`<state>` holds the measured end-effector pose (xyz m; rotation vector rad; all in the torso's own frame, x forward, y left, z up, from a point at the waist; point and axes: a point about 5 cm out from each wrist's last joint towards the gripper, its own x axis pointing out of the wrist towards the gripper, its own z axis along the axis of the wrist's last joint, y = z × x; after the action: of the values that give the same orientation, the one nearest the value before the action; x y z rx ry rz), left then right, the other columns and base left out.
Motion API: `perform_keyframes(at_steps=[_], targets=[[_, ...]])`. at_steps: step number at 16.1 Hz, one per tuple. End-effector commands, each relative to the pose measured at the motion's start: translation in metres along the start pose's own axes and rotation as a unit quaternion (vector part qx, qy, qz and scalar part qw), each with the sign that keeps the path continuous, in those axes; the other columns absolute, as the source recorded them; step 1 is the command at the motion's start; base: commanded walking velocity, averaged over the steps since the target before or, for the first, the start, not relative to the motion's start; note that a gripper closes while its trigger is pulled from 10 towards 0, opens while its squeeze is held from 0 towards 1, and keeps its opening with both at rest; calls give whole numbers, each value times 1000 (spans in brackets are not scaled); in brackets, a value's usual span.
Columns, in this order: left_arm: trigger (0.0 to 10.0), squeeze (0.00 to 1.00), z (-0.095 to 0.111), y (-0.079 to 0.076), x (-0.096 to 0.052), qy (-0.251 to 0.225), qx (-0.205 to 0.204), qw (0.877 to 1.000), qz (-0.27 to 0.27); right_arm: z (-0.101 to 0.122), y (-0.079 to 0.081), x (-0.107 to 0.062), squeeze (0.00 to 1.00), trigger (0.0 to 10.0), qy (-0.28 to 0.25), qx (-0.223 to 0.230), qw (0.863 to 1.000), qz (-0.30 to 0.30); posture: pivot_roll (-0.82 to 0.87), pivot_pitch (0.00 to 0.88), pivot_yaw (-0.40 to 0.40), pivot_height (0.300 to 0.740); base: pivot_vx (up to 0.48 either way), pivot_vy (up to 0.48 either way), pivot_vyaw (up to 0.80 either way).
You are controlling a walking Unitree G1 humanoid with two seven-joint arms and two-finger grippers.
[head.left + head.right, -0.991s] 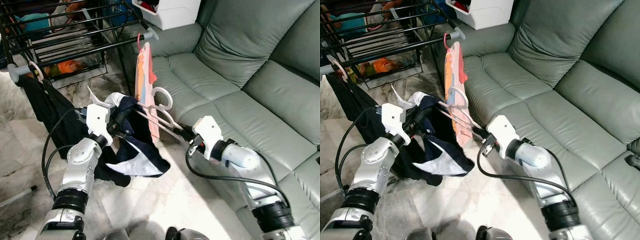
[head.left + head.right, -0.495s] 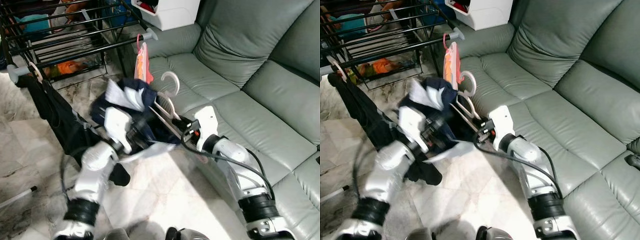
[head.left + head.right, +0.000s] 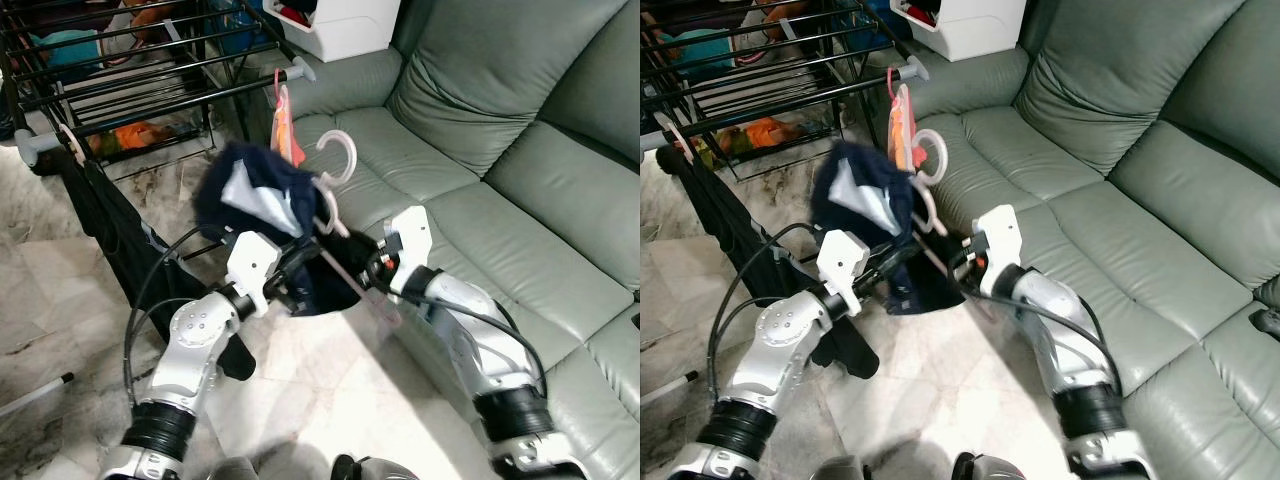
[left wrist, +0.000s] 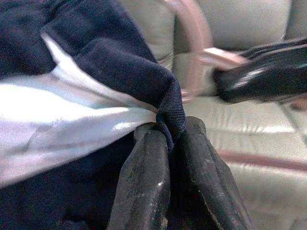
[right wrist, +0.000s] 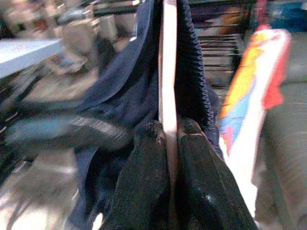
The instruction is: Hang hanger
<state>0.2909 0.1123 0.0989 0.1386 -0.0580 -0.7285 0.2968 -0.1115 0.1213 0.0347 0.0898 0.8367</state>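
Pink hanger (image 3: 335, 190) with navy garment (image 3: 262, 200) held up between both arms, below the drying rack (image 3: 150, 85), before the sofa (image 3: 480, 150). Right gripper (image 5: 165, 139) fingers clamp the hanger bar. Left gripper (image 4: 168, 143) fingers pinch the garment's hem.

left gripper (image 4: 169, 139) pinches the navy garment (image 4: 96, 62) beside a pink hanger (image 4: 194, 38).

Navy blue garment with white lining (image 3: 262, 190) on pale pink plastic hanger (image 3: 338, 165). Orange, yellow and red patterned cloth (image 3: 286, 125) on black metal drying rack (image 3: 130, 75). Black cloth (image 3: 100, 215) on rack's left end. Grey-green leather sofa (image 3: 480, 120). Beige marbled floor (image 3: 40, 290).
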Motion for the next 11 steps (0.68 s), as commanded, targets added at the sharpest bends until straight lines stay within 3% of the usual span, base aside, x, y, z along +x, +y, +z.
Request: perform_keyframes(at_steps=[1, 3, 5, 6, 7, 8, 11], targets=[[2431, 0, 5, 9, 0, -4, 25, 1000, 12, 2, 1, -6, 0, 10000, 5, -13, 1000, 22, -58, 13, -15, 740, 0, 0, 0], [2510, 0, 5, 22, -6, 3, 47, 999, 26, -7, -9, -24, 0, 10000, 41, -51, 998, 24, -59, 14, -14, 740, 0, 0, 0], [2196, 0, 2, 30, -13, 16, 65, 997, 26, 0, -24, -27, 0, 10000, 10, -67, 997, -39, -60, 14, -12, 740, 0, 0, 0], [2588, 0, 1, 33, -16, 21, 71, 997, 28, 3, -28, -27, 0, 10000, -4, -66, 996, -56, -59, 14, -12, 740, 0, 0, 0], [4314, 86, 0, 35, -18, 26, 74, 997, 25, 4, -29, -27, 0, 10000, -8, -68, 996, -59, -59, 14, -12, 740, 0, 0, 0], [8510, 1000, -2, 35, -21, 35, 85, 996, 12, 5, -29, -26, 0, 10000, -12, -74, 995, -63, -59, 14, -12, 740, 0, 0, 0], [9843, 1000, -4, 32, -24, 36, 85, 996, -1, 5, -31, -24, 0, 10000, -27, -77, 994, -77, -51, 13, -11, 740, 0, 0, 0]])
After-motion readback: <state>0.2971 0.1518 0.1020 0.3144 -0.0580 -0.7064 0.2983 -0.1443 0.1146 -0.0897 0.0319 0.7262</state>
